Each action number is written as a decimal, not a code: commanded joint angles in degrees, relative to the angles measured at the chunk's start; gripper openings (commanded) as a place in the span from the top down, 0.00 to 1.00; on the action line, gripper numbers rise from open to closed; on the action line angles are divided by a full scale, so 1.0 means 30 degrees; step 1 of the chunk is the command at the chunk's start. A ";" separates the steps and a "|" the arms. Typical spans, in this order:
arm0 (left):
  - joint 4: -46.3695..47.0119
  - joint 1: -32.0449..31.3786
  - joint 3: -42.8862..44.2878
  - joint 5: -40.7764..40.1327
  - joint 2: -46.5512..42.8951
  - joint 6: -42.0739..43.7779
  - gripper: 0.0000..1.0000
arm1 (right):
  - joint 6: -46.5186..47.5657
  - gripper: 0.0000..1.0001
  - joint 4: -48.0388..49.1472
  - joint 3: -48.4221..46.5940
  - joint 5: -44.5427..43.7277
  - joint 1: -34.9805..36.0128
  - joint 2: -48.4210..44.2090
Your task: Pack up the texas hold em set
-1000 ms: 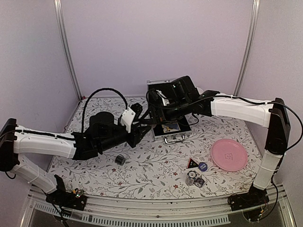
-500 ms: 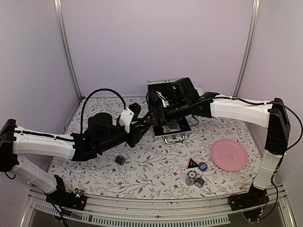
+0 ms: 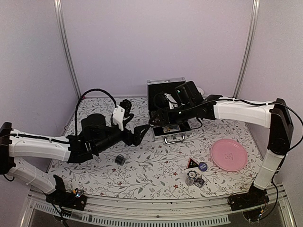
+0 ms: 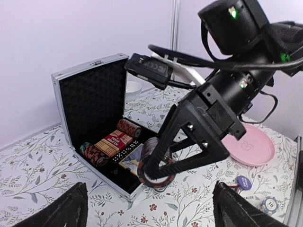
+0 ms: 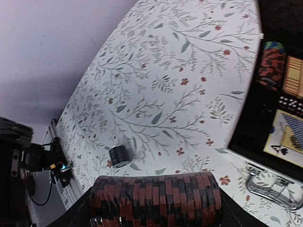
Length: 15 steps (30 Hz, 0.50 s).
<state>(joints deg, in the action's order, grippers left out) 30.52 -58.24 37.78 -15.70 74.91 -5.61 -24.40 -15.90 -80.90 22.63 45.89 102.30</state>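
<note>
The silver case (image 4: 90, 97) stands open, its black lining holding two chip stacks (image 4: 129, 127), a red card deck (image 4: 113, 142) and a blue deck (image 4: 132, 158). My right gripper (image 3: 158, 122) is shut on a red-and-black chip stack (image 5: 156, 194), held on its side just above the case's front edge (image 4: 158, 163). My left gripper (image 3: 140, 134) hangs open and empty a little to the left of it, its fingertips (image 4: 71, 208) spread wide. A black chip stack (image 3: 120, 159) lies on the cloth. The black triangle (image 3: 191, 163) and blue disc (image 3: 203, 166) sit at front right.
A pink plate (image 3: 229, 154) lies at the right, with loose chips (image 3: 194, 179) in front of the triangle. A white bowl (image 4: 132, 87) sits behind the case. The case's metal handle (image 5: 272, 184) points toward the arms. Walls close in at the back and sides.
My left gripper has opened and drawn back to the left, away from the case. The right gripper has closed on the red-and-black chip stack and keeps it at the case's front.
</note>
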 commanded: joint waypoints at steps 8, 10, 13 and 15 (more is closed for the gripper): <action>-0.0177 0.3820 -0.1188 0.3605 -0.0919 -0.6783 0.08 | -0.0875 0.51 -0.0721 -0.1625 -0.8394 -0.0834 0.2034; 0.0070 0.3972 -0.1408 0.3651 -0.0893 -0.7033 0.08 | -0.1547 0.50 -0.0229 -0.1875 -0.8718 -0.0837 0.2650; -0.0030 0.4094 -0.1388 0.3749 -0.0782 -0.7181 0.08 | -0.1780 0.49 0.0570 -0.2128 -0.9240 -0.0842 0.3579; -0.0252 0.4138 -0.1273 0.3951 -0.0718 -0.7075 0.09 | -0.1731 0.49 0.0512 -0.2604 -0.9531 -0.0809 0.4209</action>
<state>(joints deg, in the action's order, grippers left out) 29.54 -46.39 33.76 -6.33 72.75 -24.88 -27.73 -18.83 -84.42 -1.56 43.11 112.51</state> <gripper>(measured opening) 0.917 0.706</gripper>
